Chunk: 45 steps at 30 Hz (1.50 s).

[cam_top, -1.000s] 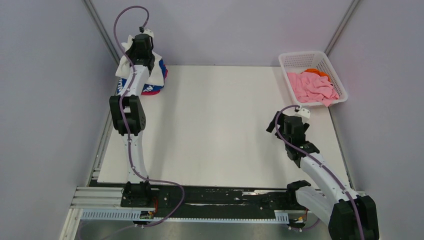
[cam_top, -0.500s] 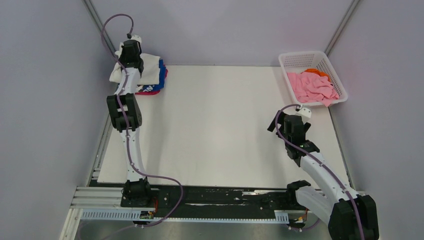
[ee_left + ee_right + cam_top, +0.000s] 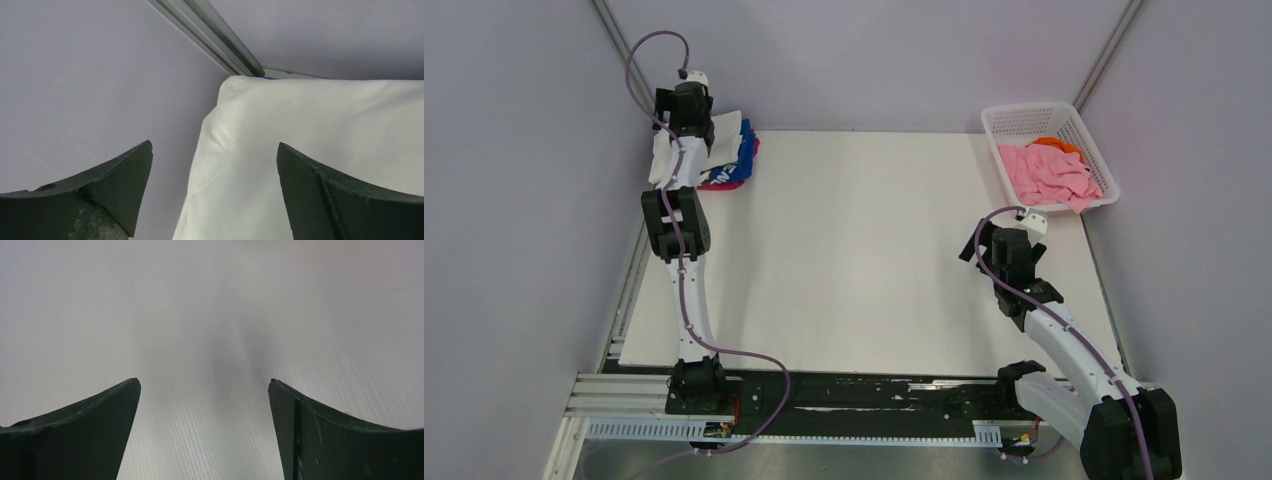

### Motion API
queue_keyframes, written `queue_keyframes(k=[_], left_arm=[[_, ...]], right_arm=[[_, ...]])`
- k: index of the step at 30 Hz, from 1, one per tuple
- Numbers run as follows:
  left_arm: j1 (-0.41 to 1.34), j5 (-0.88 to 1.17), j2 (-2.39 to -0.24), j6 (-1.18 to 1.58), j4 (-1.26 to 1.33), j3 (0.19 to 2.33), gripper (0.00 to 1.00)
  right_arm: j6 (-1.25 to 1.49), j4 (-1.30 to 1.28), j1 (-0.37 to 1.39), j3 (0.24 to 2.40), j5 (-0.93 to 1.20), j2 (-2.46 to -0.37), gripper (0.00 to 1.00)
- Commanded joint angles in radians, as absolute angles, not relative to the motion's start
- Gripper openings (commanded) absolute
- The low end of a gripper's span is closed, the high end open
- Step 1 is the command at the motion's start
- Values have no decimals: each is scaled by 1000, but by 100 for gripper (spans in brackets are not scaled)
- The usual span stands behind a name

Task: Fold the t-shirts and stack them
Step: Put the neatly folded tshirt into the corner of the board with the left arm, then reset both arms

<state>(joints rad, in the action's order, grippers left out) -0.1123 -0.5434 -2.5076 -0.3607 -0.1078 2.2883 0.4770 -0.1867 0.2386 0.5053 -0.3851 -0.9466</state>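
The stacking step seemed done, the left claw (image 3: 212, 150) spread empty over the folded white tee (image 3: 320, 150) (right claw (image 3: 204, 382) equally agape), so the pink tee (image 3: 1046, 174) in the basket (image 3: 1024, 108) looked next.

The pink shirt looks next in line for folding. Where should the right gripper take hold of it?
Probably the fold of the pink shirt spilling over the near rim of the basket, reached from above on the table side: there the right gripper, open now, clears the walls.
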Motion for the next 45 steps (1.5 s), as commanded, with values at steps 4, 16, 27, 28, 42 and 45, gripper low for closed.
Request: queue_keyframes(k=[4, 16, 27, 28, 42, 45], left_arm=[[-109, -460, -2411, -182, -174, 2296, 100], [-29, -271, -2280, 328, -289, 2039, 100], [47, -95, -2205, 634, -155, 1795, 100], [54, -95, -2200, 638, -146, 1778, 100], [158, -128, -1904, 453, -243, 1717, 100], [181, -125, -1749, 419, -259, 1604, 100]], right_arm=[[494, -183, 236, 548, -412, -942, 100], [503, -182, 236, 533, -375, -911, 100], [513, -181, 237, 505, -376, -853, 100], [514, -181, 236, 505, -375, -848, 100], [537, -202, 237, 499, -322, -750, 100], [540, -219, 236, 504, -301, -712, 100]])
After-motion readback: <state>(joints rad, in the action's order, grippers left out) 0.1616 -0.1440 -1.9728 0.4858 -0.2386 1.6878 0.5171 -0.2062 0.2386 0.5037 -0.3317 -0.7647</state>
